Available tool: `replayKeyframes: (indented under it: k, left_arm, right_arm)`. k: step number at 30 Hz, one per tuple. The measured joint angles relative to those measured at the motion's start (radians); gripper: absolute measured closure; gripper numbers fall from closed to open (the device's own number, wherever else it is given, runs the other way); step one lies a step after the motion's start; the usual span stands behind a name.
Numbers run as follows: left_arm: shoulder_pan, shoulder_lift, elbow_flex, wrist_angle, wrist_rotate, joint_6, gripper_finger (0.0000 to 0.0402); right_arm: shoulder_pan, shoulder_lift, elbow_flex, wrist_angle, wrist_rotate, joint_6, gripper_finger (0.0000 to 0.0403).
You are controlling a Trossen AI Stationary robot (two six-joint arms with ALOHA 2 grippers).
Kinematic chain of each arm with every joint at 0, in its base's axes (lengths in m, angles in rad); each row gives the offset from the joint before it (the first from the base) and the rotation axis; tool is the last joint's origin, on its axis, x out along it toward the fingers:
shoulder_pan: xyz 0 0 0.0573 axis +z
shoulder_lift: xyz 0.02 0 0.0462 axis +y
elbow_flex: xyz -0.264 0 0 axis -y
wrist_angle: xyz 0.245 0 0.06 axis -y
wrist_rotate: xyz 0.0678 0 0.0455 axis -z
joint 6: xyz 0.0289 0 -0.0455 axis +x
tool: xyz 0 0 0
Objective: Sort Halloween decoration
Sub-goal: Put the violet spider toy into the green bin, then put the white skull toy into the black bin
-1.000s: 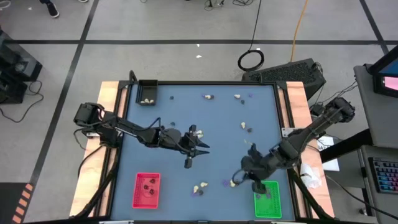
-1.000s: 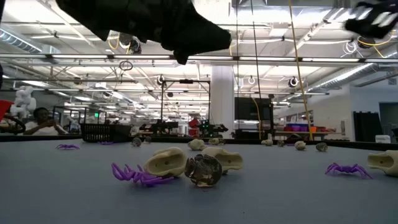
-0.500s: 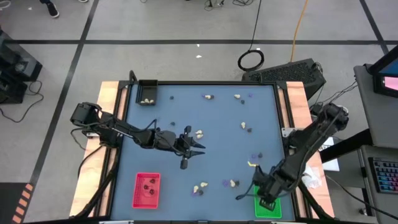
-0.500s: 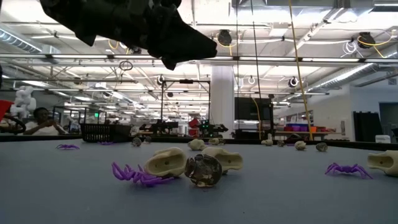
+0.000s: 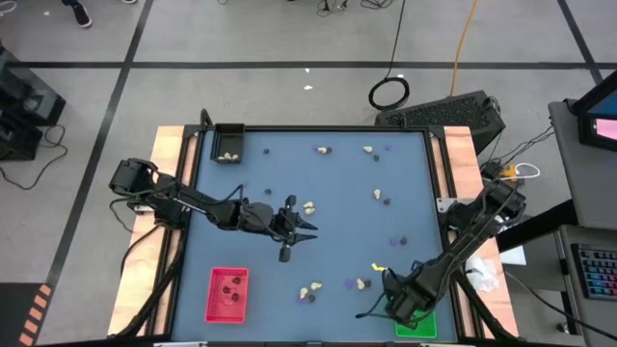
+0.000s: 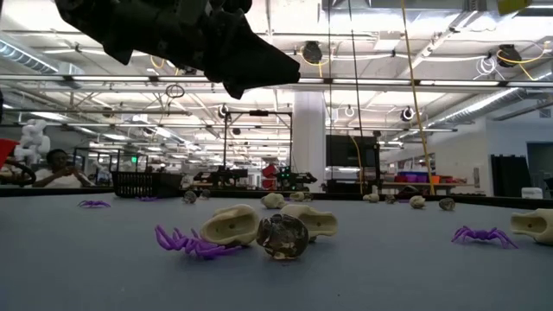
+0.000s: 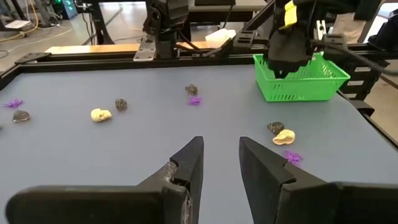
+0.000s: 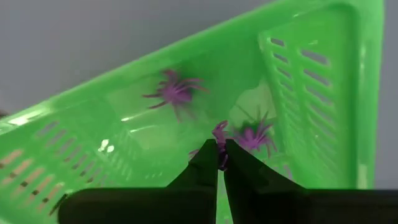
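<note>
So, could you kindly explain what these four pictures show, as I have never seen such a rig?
Two dark robot arms work at a blue table, sorting Halloween trinkets into trays. One camera looks straight down, one sits at table height, and one rides on each wrist.

Loose on the table lie cream skulls, dark lumps and purple spiders. There is a red tray, a black tray and a green tray.

The right gripper hangs over the green tray, shut on a purple spider; other spiders already lie inside. The left gripper hovers mid-table, fingers apart, holding nothing.
</note>
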Motion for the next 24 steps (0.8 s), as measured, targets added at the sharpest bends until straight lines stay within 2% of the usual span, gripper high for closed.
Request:
replayKeyframes:
  k: [3, 7, 12, 15, 19, 24]
  left_arm:
    - [0.000, 0.000, 0.000, -0.018, 0.000, 0.003, 0.0302]
    - [0.012, 0.000, -0.013, -0.035, -0.005, 0.008, 0.0302]
    - [0.036, -0.027, -0.032, -0.078, -0.004, 0.003, 0.0302]
    - [0.044, -0.070, -0.030, -0.142, -0.004, 0.005, 0.0302]
    - [0.052, -0.148, -0.029, -0.274, -0.004, 0.011, 0.0302]
    - [0.079, -0.203, -0.029, -0.462, -0.011, -0.022, 0.0302]
  right_arm:
    - [0.000, 0.021, 0.000, 0.001, 0.000, -0.015, 0.0385]
    - [0.000, 0.017, 0.000, -0.001, -0.001, -0.019, 0.0342]
    - [0.000, -0.044, 0.015, -0.014, 0.005, -0.005, 0.0283]
    - [0.000, -0.089, 0.060, -0.047, 0.033, 0.010, 0.0267]
    - [-0.011, -0.141, 0.120, -0.089, 0.113, -0.012, 0.0280]
    - [-0.078, -0.198, 0.145, -0.104, 0.258, -0.171, 0.0346]
